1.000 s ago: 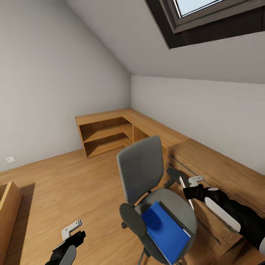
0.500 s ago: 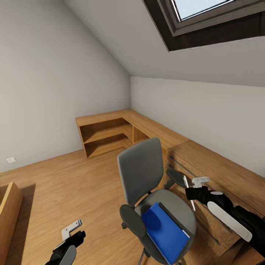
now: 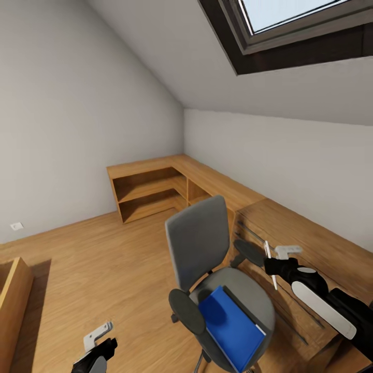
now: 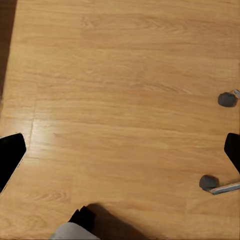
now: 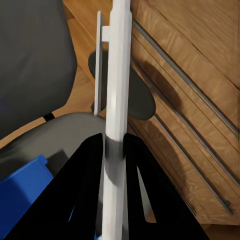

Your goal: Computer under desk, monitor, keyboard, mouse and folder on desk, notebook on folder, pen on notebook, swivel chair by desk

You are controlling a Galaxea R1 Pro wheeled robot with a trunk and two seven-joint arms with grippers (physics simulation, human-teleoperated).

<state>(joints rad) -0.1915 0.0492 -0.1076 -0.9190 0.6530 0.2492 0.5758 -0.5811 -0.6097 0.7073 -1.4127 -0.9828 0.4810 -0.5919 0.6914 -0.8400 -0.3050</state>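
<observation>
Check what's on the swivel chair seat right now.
The blue folder lies flat on the swivel chair seat, overhanging its front edge. Nothing sits on top of it. The folder hides whatever seat surface lies under it.

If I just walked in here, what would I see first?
The grey upholstered swivel chair in the middle of the wooden floor, with a flat bright-blue folder lying on its seat. Beside it, the right claw is shut on a thin white pen, in front of a light wooden chest of drawers.
</observation>
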